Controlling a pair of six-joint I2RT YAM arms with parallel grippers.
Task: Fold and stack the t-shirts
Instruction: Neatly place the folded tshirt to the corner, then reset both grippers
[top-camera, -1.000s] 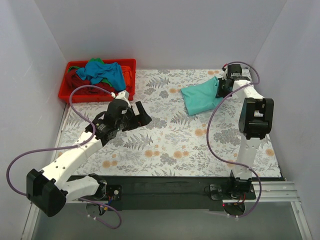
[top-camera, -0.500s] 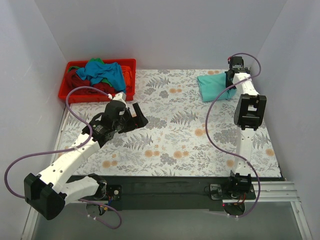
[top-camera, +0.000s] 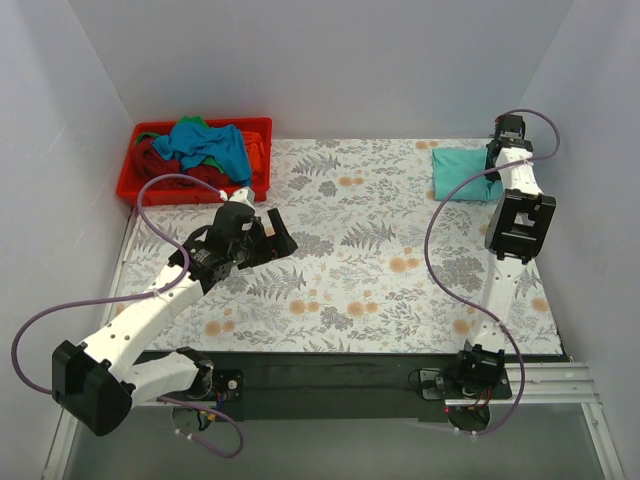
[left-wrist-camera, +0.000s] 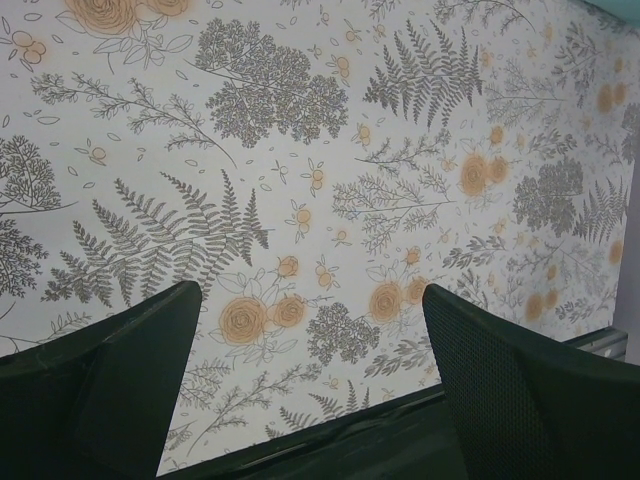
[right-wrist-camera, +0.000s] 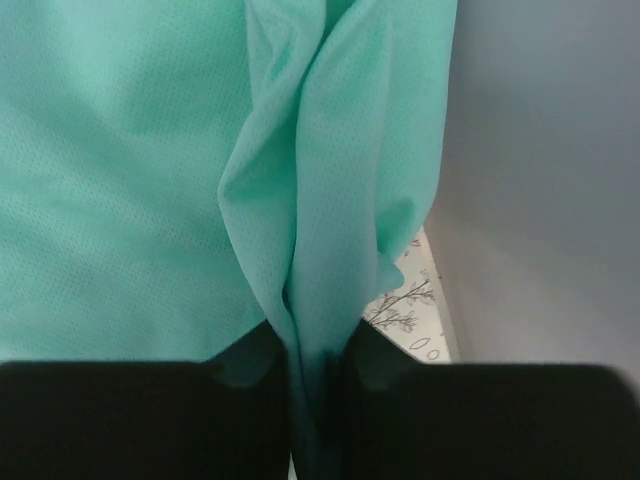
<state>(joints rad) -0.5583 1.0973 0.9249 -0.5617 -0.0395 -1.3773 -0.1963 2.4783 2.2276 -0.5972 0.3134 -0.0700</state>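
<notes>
while the right arm stands nearly upright and reaches into the far right corner of the tabletop (top-camera: 350, 285), the right end effector (top-camera: 492, 168) sits at the right edge of the mint-teal t-shirt (top-camera: 456, 172). that shirt lies in a compact rectangle on the floral print, just beside the side wall (top-camera: 595, 150). the left arm stretches diagonally from its base toward the left middle of the tabletop. the left end effector (top-camera: 276, 232) hangs over bare pattern, near the red bin (top-camera: 128, 182) but apart from it. the bin holds a heap of other t-shirts (top-camera: 205, 145), blue on top with dark red, green and orange around it.

the overhead view hides the right fingers. the right wrist view shows the right end effector (right-wrist-camera: 315, 375) pressed together on a bunched ridge of the mint-teal t-shirt (right-wrist-camera: 130, 200), with a sliver of tabletop and the grey side wall (right-wrist-camera: 540, 150) to the right. the left wrist view shows the left end effector (left-wrist-camera: 310, 300) spread wide, with floral tabletop (left-wrist-camera: 300, 120) showing between its fingers and a dark strip (left-wrist-camera: 330, 440) along the tabletop's edge.

a broad stretch of floral tabletop separates the two arms, and the side wall stands close on the right end effector's right.
</notes>
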